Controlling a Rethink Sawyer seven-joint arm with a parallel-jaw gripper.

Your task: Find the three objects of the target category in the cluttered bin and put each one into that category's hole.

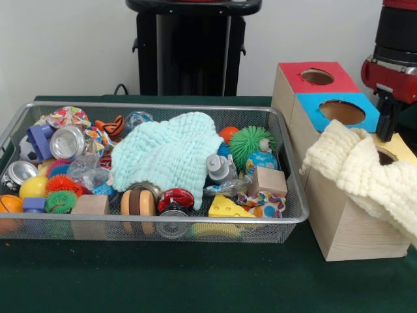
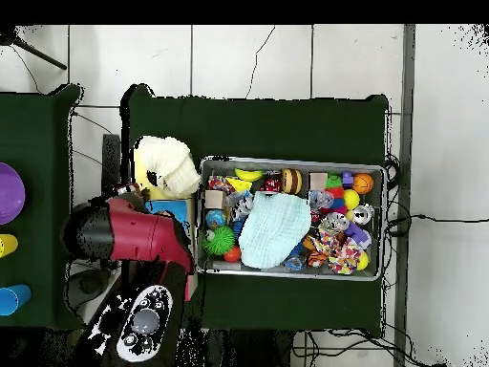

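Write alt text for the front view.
A cream cloth drapes over a wooden box with coloured holes, right of a wire bin crammed with toys and a mint cloth. The red arm hangs above the box.

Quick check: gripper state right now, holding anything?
Gripper: holding nothing, but open or closed cannot be told; only its dark body shows at the boxes, next to the cream-yellow cloth draped over the wooden box.

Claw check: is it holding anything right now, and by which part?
No, it is empty. The claw hangs just behind the cream-yellow cloth, which is draped over the wooden box.
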